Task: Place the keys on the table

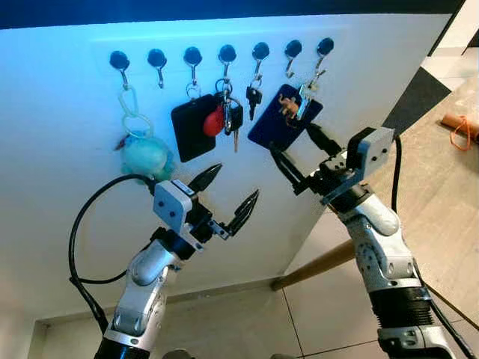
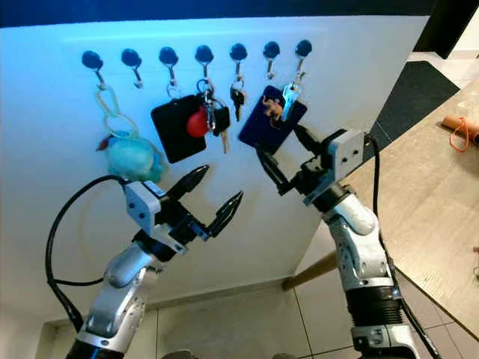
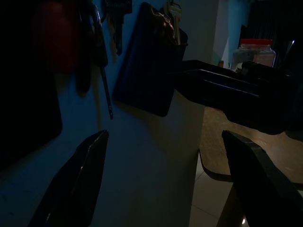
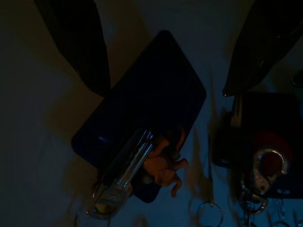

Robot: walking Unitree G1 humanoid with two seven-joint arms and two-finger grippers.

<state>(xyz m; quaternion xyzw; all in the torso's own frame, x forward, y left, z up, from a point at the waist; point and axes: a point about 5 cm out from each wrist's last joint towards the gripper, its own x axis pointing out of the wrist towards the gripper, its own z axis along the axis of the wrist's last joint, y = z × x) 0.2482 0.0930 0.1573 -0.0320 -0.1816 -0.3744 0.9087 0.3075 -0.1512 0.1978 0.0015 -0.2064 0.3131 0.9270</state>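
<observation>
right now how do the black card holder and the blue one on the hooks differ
The black card holder hangs near the middle of the hook row, with a red fob and keys overlapping its right edge. The blue card holder hangs further right, tilted more, with a silver key and a small tan charm over it. The open right gripper brackets the blue one; the black one hangs free. Both are flat, dark rectangles.

Home entryway: wall key hooks [image 1: 227, 54]
</observation>
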